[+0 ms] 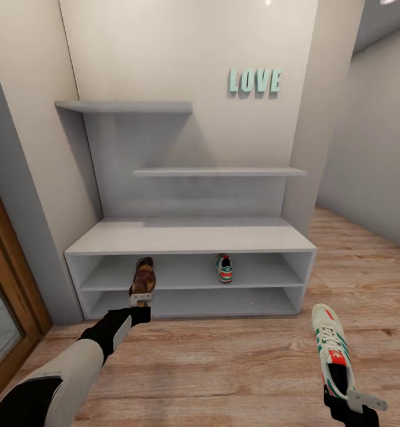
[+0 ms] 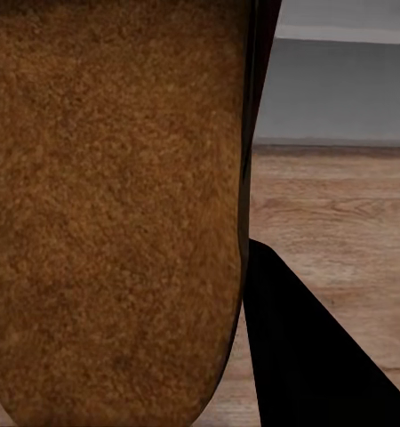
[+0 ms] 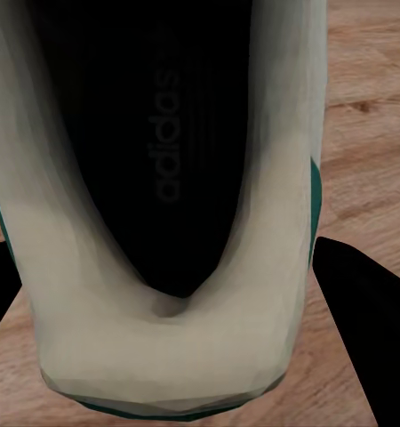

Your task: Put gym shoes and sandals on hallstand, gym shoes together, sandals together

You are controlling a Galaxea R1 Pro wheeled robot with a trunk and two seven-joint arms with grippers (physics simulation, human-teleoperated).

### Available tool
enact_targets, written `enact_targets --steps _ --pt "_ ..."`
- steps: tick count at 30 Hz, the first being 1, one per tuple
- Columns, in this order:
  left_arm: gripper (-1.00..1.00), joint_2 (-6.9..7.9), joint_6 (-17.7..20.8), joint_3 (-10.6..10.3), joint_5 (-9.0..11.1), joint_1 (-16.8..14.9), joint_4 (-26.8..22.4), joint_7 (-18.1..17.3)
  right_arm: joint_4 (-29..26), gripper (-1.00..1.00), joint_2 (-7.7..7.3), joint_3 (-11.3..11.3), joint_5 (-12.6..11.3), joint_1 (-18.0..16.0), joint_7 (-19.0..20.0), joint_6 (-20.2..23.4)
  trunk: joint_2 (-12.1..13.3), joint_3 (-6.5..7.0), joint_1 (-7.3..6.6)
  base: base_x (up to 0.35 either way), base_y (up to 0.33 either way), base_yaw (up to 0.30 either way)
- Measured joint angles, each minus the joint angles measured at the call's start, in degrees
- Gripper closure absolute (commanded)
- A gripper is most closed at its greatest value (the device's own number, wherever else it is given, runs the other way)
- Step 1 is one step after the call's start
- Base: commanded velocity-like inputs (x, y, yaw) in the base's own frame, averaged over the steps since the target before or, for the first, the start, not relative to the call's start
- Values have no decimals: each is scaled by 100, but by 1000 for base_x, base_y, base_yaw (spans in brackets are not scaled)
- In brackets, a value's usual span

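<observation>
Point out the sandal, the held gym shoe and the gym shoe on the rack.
sandal (image 1: 144, 276), head view, its strap
held gym shoe (image 1: 330, 347), head view, its laces
gym shoe on the rack (image 1: 224, 268), head view, its upper

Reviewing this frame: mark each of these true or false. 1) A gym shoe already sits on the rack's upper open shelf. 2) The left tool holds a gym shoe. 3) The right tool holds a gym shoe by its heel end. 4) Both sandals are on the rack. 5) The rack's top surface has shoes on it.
1) True: a gym shoe sits on the upper open shelf of the hallstand.
2) False: the left tool holds a brown sandal.
3) True: the right tool grips the second gym shoe at its heel.
4) False: no sandal rests on the rack; the one I can see is held.
5) False: it is bare.
</observation>
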Motion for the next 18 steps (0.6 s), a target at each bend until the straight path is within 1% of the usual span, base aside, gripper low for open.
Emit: enact_targets --steps 3,18 --pt "100 4 2 -6 3 4 -8 0 -2 100 8 0 -5 0 1 4 0 -2 0 0 0 0" --pt "100 7 13 -3 -7 1 -2 2 -9 100 -14 -15 -21 1 -4 7 -600 -399 329 0 0 0"
